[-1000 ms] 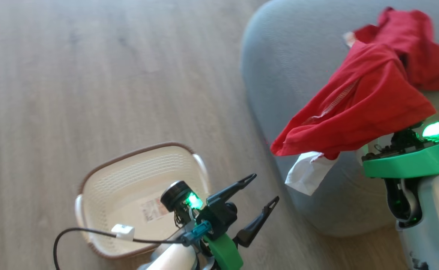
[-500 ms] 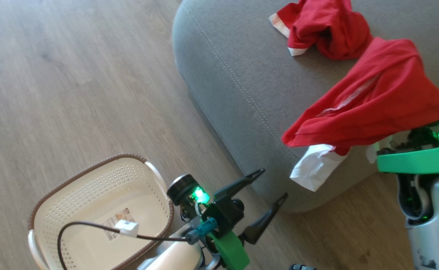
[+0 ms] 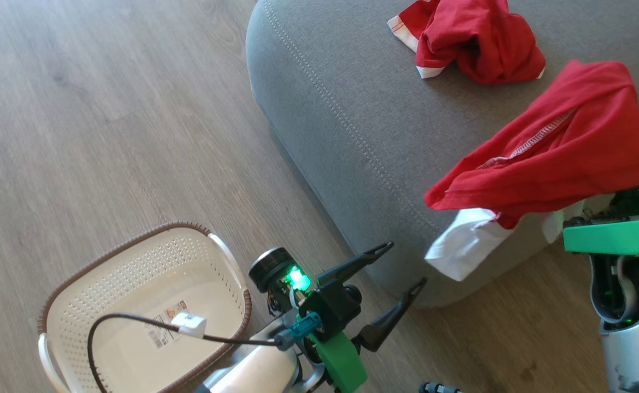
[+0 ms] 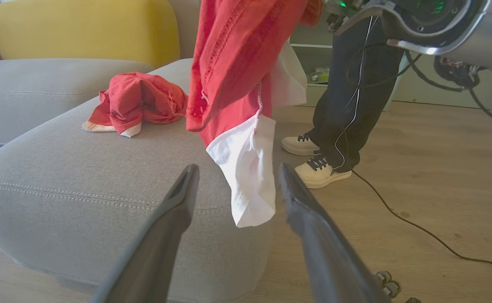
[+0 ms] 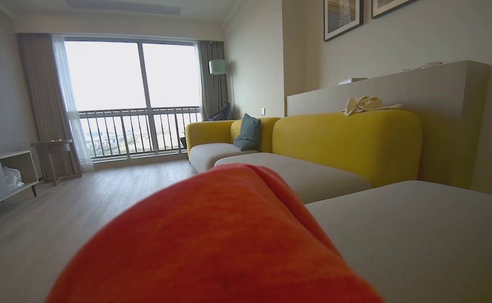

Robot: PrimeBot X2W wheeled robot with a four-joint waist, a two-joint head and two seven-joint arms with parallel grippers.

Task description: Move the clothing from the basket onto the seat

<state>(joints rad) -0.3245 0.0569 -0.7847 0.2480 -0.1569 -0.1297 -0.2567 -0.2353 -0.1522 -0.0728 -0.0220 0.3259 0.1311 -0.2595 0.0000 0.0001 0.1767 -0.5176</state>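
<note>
One garment (image 3: 475, 41) is lying on the seat (image 3: 341, 125) while the second garment (image 3: 549, 158) is dangling above its near corner from the clamped-shut right gripper (image 3: 625, 210), left gripper (image 3: 405, 265) gaping empty.

I note a wood-plank floor (image 3: 106, 109). In the left wrist view a person's legs (image 4: 355, 84) in dark trousers stand on it, in pale sneakers (image 4: 319, 174) with dark laces. A thin cable (image 4: 418, 229) trails beside them. The right wrist view gives yellow sofa backs (image 5: 347, 143), a blue-grey cushion (image 5: 248, 132), a pale cloth (image 5: 366, 103) on the nearer back, a railed window (image 5: 132, 80), a floor lamp (image 5: 218, 66) and framed pictures (image 5: 342, 17).
</note>
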